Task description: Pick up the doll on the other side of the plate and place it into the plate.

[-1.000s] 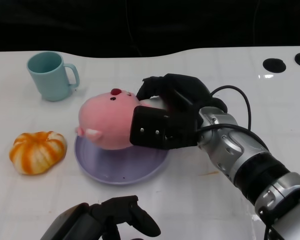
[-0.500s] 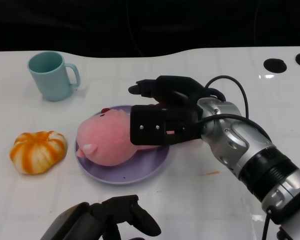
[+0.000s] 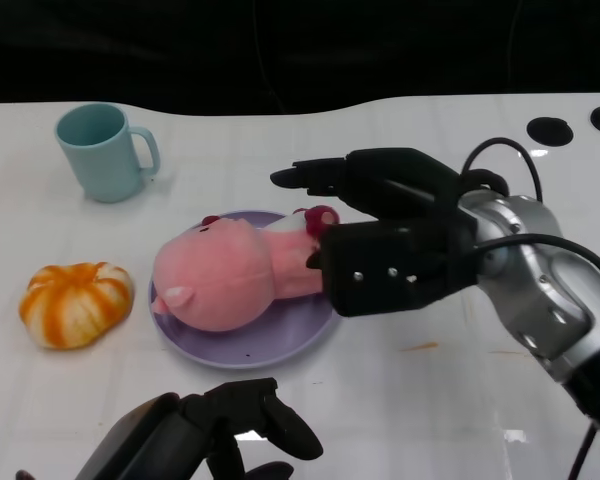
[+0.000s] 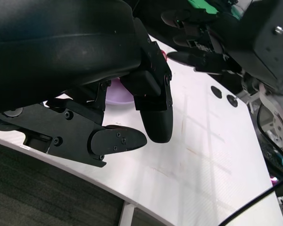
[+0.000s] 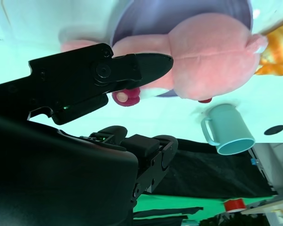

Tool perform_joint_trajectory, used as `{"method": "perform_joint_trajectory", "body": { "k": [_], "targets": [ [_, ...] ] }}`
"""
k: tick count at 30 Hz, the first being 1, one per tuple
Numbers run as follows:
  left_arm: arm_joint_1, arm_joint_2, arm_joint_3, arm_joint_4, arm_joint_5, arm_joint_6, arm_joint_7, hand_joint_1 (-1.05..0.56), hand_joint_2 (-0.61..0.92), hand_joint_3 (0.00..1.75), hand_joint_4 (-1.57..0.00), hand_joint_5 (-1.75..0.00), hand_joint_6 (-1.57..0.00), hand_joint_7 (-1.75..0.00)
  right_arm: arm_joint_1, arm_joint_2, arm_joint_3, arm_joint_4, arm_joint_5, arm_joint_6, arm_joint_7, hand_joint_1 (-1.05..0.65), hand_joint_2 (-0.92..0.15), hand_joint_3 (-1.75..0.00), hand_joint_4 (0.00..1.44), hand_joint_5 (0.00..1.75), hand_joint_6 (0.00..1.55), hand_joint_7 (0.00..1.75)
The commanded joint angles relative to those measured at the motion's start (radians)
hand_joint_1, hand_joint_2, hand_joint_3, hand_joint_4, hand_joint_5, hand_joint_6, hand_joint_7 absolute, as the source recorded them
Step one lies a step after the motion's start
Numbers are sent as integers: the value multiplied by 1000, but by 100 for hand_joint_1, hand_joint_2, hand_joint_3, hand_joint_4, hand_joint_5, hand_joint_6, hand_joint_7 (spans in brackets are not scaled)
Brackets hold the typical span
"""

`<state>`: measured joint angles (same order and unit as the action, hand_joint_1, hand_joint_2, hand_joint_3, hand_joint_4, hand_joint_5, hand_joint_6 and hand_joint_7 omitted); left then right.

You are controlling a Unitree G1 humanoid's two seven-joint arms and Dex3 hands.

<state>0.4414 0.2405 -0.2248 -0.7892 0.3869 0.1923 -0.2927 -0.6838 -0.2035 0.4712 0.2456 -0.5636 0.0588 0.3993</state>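
The left hand is held above the counter's near edge, fingers closed, holding nothing. The doll lies in the plate. The right hand is spread beside it, not gripping. Farther back stands a cup.

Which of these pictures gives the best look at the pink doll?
The head view: it shows most of the pink doll lying on the purple plate, with the right hand beside it. The right wrist view shows much of the doll, partly behind the hand's fingers. The left wrist view does not show it clearly.
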Motion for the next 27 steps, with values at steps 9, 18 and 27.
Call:
{"method": "perform_joint_trajectory", "body": {
  "k": [9, 18, 27],
  "targets": [
    [-13, -37, 16, 15, -67, 16, 23, -22, 85, 53, -62, -150, -70, -94, 365, -118, -216, -404, 249, 27, 77, -53, -92, -18, 44, 83, 67, 16],
    [-15, -51, 15, 14, -73, 22, 41, -25, 77, 69, -61, -159, -45, -139, 585, -213, -358, -651, 394, 121, 154, -34, -92, -17, 43, 111, 73, 21],
    [-4, -53, 17, 19, -69, -3, 73, -32, 78, 77, -70, -175, -38, -164, 727, -266, -446, -821, 440, 171, 153, -35, -92, -18, 52, 119, 78, 24]
  ]
}}
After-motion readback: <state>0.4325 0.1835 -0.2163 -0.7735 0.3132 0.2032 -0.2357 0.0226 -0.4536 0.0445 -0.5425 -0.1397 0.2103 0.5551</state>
